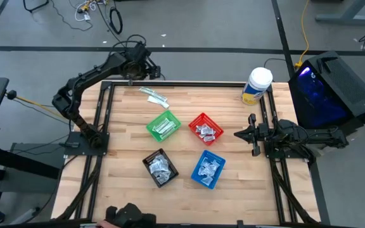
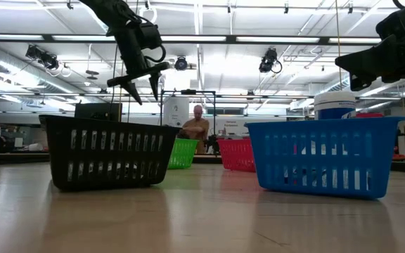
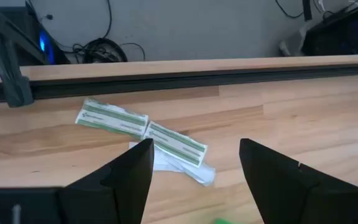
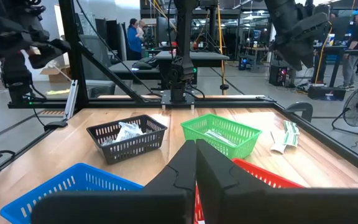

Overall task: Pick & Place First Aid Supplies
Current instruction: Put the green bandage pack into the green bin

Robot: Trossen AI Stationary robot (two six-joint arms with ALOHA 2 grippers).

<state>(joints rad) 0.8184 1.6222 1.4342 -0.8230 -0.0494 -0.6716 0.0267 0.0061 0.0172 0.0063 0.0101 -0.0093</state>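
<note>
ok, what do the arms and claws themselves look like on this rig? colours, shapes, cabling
Both arms are dark, near-black, jointed links. Left arm carries looping black cable near its wrist; its claw has two broad, wedge-shaped black fingers tapering to points. Right claw has the same matte black fingers, plain and angular. No markings or labels visible on either.

We find no legible text. The pale-green strips [image 3: 140, 127] carry green printing, too small for us to read. The tub [image 1: 256, 87], at 1 o'clock on the table, bears a yellow label whose wording we cannot make out. The baskets show no markings.
</note>
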